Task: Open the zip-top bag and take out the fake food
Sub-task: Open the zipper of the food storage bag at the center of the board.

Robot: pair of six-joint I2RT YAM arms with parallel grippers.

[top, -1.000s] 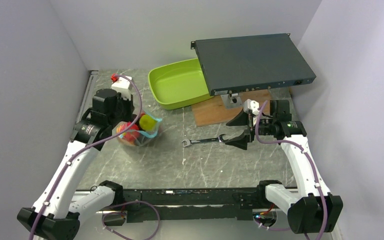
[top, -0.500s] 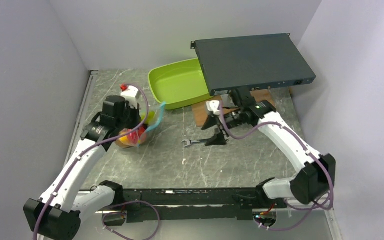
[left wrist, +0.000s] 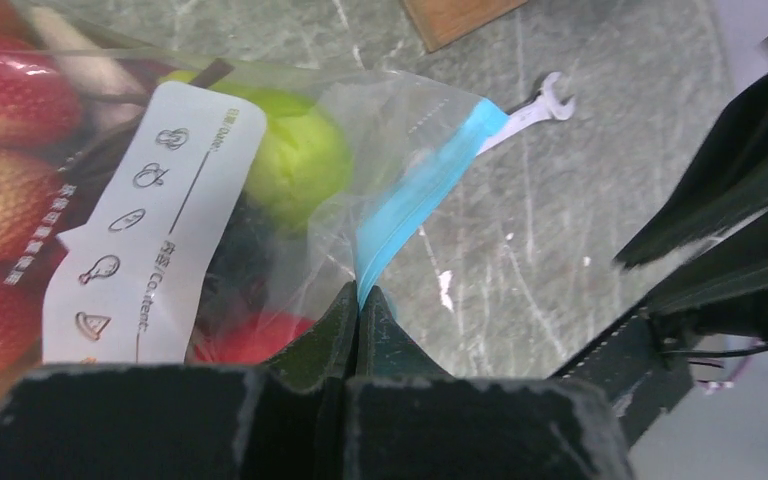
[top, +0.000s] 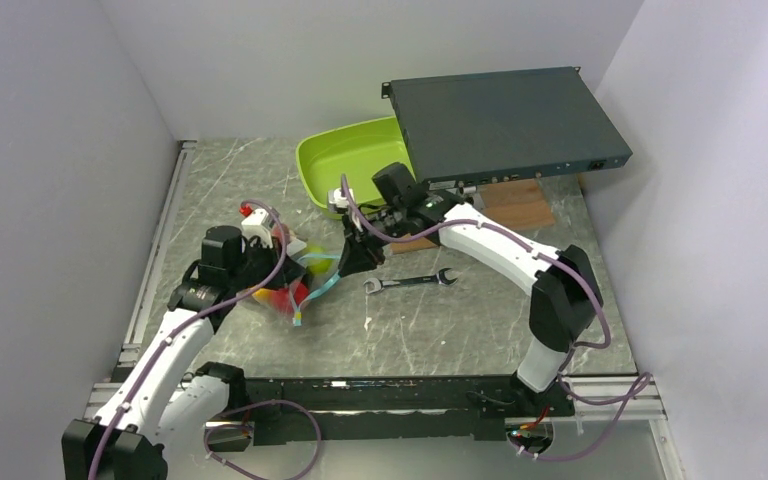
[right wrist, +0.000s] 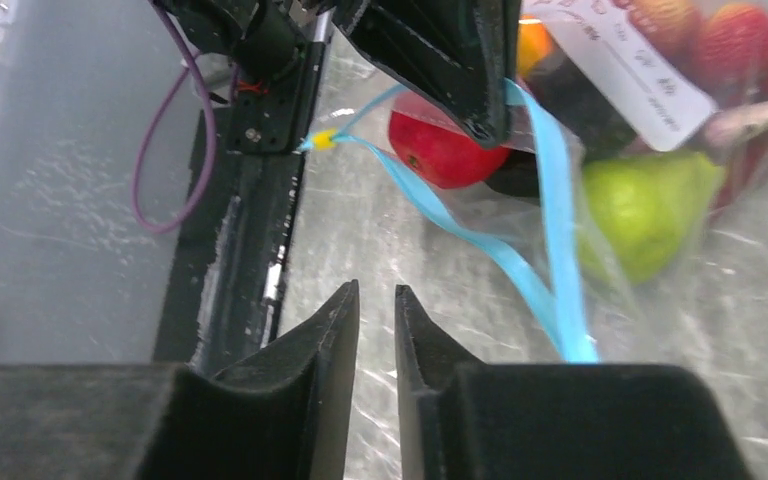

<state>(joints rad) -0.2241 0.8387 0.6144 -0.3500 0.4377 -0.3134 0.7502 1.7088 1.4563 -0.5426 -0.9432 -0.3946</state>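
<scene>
The zip-top bag (top: 282,287) hangs tilted at the table's left, its blue zip strip (left wrist: 405,205) pinched in my shut left gripper (left wrist: 358,296). Through the clear plastic I see fake food: a green pear (left wrist: 300,155), a red apple (right wrist: 440,145) and red fruit (left wrist: 0,180) behind a white label (left wrist: 150,220). My right gripper (right wrist: 375,292) sits just right of the bag (right wrist: 660,130), well above the table. Its jaws stand a narrow gap apart with nothing between them. The parted blue strip (right wrist: 550,200) runs just beside its right finger.
A lime-green tray (top: 350,165) lies at the back centre. A black flat case (top: 505,120) rests raised over a wooden board (top: 520,205) at the back right. A wrench (top: 410,282) lies mid-table, just right of the right gripper (top: 350,262).
The right arm has swung left across the table to the bag, and its jaws have narrowed from wide to a slim gap. The left arm has carried the bag forward and to the right.
</scene>
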